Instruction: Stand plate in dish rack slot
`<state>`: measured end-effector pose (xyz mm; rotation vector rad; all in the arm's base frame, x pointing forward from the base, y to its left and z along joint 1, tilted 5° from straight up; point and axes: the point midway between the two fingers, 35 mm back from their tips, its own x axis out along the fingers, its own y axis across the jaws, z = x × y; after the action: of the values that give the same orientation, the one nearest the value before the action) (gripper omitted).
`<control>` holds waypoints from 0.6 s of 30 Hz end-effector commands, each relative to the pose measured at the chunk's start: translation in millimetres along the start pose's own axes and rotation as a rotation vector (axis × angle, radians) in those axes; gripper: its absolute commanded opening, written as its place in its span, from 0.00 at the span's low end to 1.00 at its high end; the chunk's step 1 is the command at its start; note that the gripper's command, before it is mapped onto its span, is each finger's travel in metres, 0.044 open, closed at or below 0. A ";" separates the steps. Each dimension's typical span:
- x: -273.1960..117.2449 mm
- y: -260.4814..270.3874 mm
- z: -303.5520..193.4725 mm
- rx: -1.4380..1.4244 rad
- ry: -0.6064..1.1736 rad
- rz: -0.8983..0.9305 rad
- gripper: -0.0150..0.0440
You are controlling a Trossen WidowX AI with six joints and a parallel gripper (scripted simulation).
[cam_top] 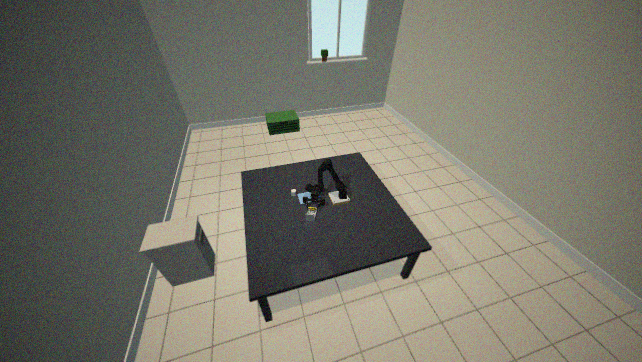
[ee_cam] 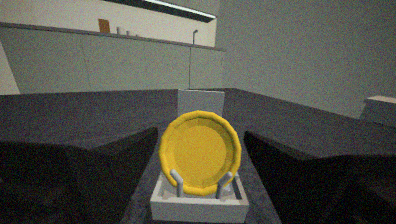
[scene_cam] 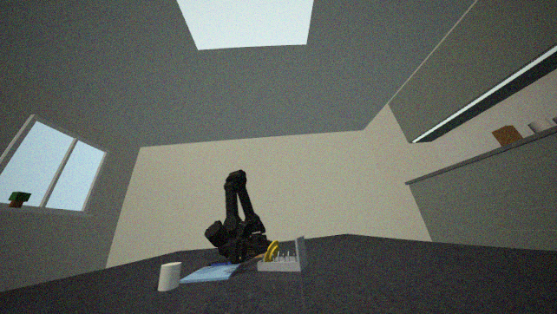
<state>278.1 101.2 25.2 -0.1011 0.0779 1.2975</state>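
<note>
The yellow plate point(cam_top: 312, 208) point(scene_cam: 271, 251) point(ee_cam: 200, 150) stands on edge, leaning slightly, at the near end of the white dish rack point(scene_cam: 278, 266) point(ee_cam: 200, 212). In the wrist view its lower rim is behind two grey prongs of the rack. Two yellow edges show in the exterior view; I cannot tell whether they are one plate's rim and base. My gripper point(ee_cam: 201, 133) is open, with one dark finger on each side of the plate and visible gaps between them and its rim. The rack's tall end panel shows behind the plate.
A white cylinder point(cam_top: 293, 192) point(scene_cam: 169, 276) stands beside a light blue mat point(cam_top: 303, 198) point(scene_cam: 212, 273) next to the arm. A pale board point(cam_top: 332, 198) lies by the arm's base. The table point(cam_top: 300, 255) is dark.
</note>
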 end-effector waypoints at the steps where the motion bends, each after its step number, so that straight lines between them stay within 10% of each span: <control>1: 0.0 -1.6 6.9 0.000 -0.001 -0.001 0.93; 18: -2.6 -11.3 117.4 0.013 -0.021 -0.034 0.93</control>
<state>285.2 109.8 136.4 -0.0832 0.0516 1.2794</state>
